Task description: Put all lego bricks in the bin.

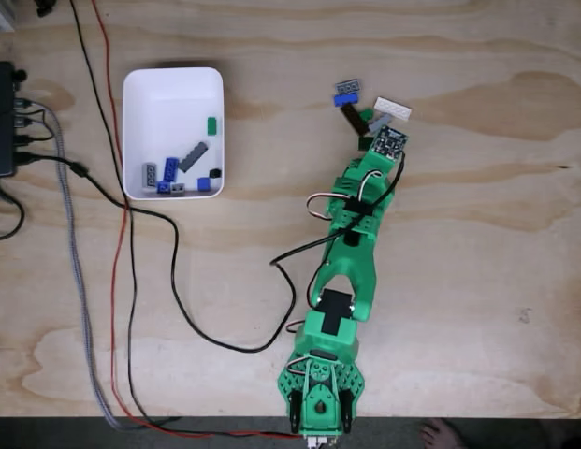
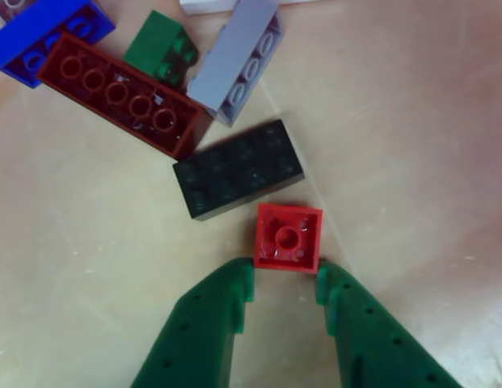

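Fixed view, looking straight down on a plywood table: a white bin (image 1: 140, 103) sits at upper left, holding several lego bricks (image 1: 182, 168) in grey, blue, green and black along its near and right sides. A green robot arm (image 1: 351, 253) reaches from the bottom edge up toward a loose cluster of bricks (image 1: 360, 101) at upper centre, well apart from the bin. Black, red and braided cables (image 1: 122, 234) run across the left half of the table.

Other view, close behind the gripper (image 2: 284, 279): its two green fingers (image 2: 226, 303) are nearly shut, with a small red brick (image 2: 288, 237) clasped right at their tips. A black brick (image 2: 238, 168) lies just beyond it, then a dark red plate (image 2: 121, 97), blue brick (image 2: 40, 32), green brick (image 2: 158, 44) and grey brick (image 2: 238, 65).

Risk: gripping this shallowly, by only the red brick's near edge, could flick it away, or a further push could shove it into the black brick.
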Robot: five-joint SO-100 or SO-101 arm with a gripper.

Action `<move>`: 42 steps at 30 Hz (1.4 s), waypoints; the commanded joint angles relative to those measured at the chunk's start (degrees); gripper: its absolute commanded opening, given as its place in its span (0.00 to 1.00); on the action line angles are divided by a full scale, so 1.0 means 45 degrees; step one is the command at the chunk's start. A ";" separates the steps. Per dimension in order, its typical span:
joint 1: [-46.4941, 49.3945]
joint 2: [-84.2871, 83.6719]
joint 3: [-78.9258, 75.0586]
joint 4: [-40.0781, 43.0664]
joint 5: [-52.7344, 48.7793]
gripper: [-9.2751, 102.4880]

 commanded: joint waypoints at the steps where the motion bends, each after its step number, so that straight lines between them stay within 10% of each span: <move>1: -0.0156 0.1484 -0.0547 0.0547 0.0020 0.18; 21: -0.0195 0.0137 -0.1641 0.0059 -0.0898 0.08; 30: -0.3906 0.7930 -0.3555 0.6641 0.4629 0.08; 36: -0.7793 0.2598 -1.1816 1.1328 0.6934 0.08; 42: -0.9609 -0.0957 -1.3125 1.1484 0.7637 0.15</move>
